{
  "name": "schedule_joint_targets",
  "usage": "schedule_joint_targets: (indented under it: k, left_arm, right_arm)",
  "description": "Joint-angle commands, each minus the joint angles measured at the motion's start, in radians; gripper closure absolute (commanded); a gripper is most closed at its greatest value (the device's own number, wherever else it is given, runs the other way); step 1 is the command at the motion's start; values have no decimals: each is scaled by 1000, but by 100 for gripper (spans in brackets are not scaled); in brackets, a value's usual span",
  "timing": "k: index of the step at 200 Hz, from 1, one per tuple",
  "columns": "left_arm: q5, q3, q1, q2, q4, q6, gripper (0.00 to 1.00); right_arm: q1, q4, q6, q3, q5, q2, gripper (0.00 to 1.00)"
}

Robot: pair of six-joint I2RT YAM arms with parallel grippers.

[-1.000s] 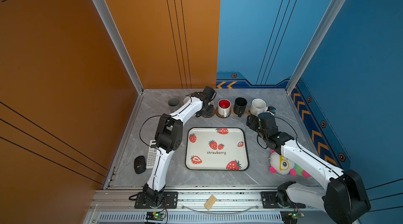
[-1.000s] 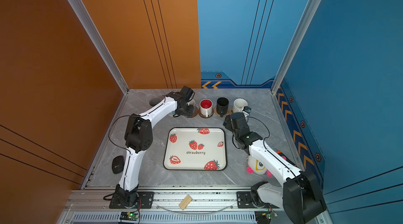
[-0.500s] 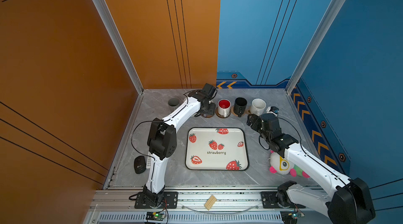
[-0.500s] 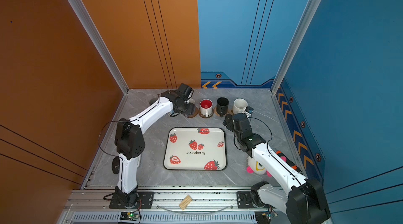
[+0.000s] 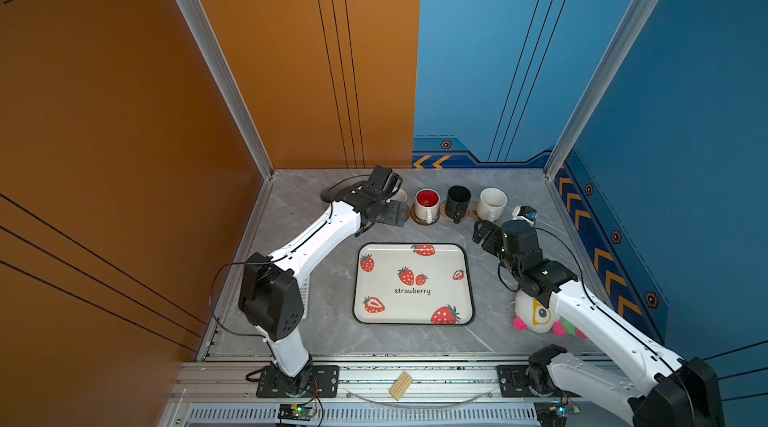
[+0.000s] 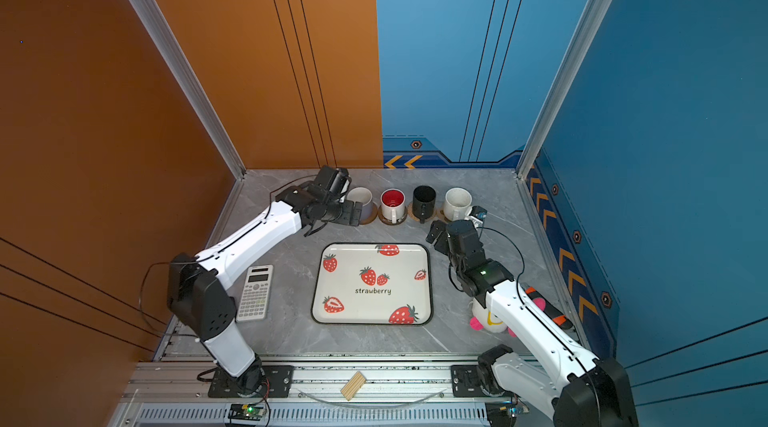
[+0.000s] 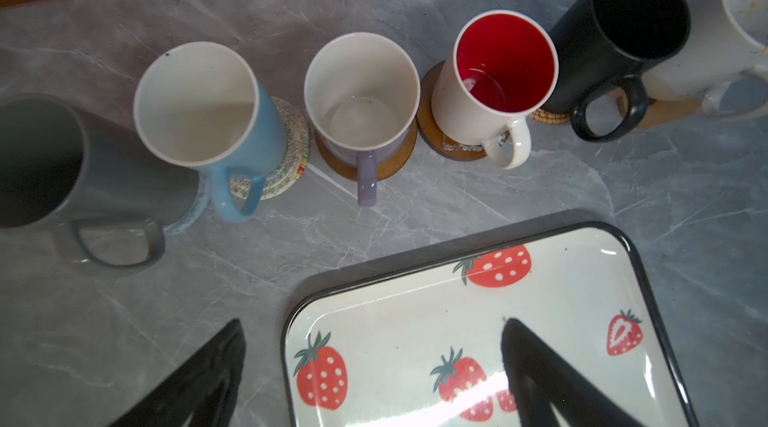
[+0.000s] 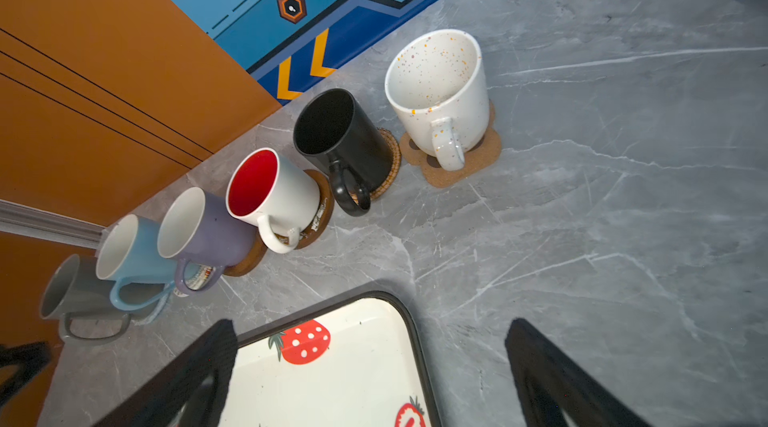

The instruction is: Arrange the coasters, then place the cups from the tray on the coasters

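Grey marble table shows a bare strip between the rim of the tray and 6 mugs, left gripper and right gripper both spread wide, grasping nothing.

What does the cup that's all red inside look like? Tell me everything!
The red-inside cup is a shiny mug, ceramic by its look, white outside and bright red inside. It is empty and stands upright on a round brown wooden coaster with white print. Its white loop handle points toward the tray. It sits in the row between the lilac cup and the black cup. Nothing but the coaster seems to touch it.
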Motion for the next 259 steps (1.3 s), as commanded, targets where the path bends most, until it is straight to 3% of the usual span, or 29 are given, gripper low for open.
schedule_joint_targets:
  k: [1, 23, 73, 102, 144, 179, 220, 259]
  left_arm:
    - [-80, -103, -2, -119, 105, 28, 2]
    - [-127, -216, 8, -232, 174, 55, 2]
    - [-268, -511, 29, -518, 364, 157, 2]
    - [-369, -702, 49, -666, 471, 181, 2]
    - [-560, -965, 79, -795, 762, 273, 2]
    - [-594, -1195, 134, -788, 1138, 364, 2]
    - [-475, -1243, 233, -645, 1285, 326, 2]
    - [-393, -1243, 292, -473, 1419, 356, 2]
  right_arm:
    - [2, -118, -42, 41, 52, -20, 0]
    - [-4, -159, -68, 56, 59, -37, 0]
    - [-64, -133, -164, 77, -61, -141, 0]
    - [-92, -132, -251, 70, -6, -194, 0]
    - [-153, -116, -414, -11, 121, -231, 0]
    - [-188, 32, -505, -159, 147, -253, 0]
    - [-204, 350, -574, -373, 155, -285, 0]
    - [-254, 403, -612, -399, 160, -233, 0]
